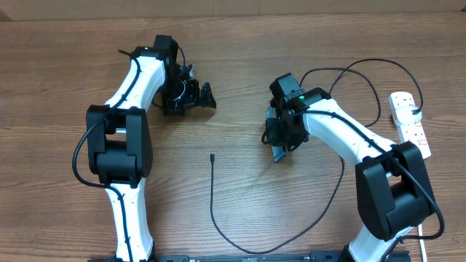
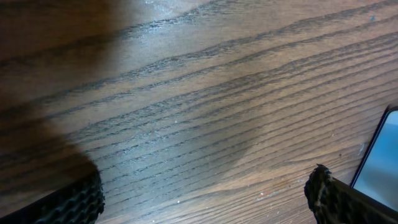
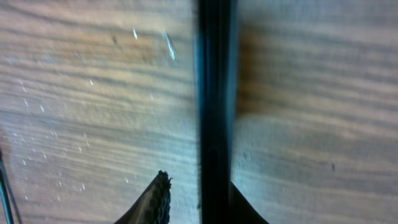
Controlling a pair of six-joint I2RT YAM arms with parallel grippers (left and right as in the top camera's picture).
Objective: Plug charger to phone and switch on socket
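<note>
The phone [image 1: 279, 154] stands tilted on its edge under my right gripper [image 1: 282, 138]. In the right wrist view it is a black strip [image 3: 216, 93] between the fingers of my right gripper [image 3: 200, 200]. The right finger touches it and the left finger has a small gap. The charger cable's plug tip [image 1: 211, 155] lies free on the table between the arms. The cable loops round to the socket [image 1: 410, 124] at the right edge. My left gripper [image 1: 191, 100] is open and empty over bare wood [image 2: 205, 199]. A light-blue screen with a black edge [image 2: 380, 165] shows beyond its right finger.
The black cable [image 1: 320, 222] sweeps along the table's front and loops behind my right arm [image 1: 364, 69]. The socket's white cord [image 1: 429, 231] hangs at the front right.
</note>
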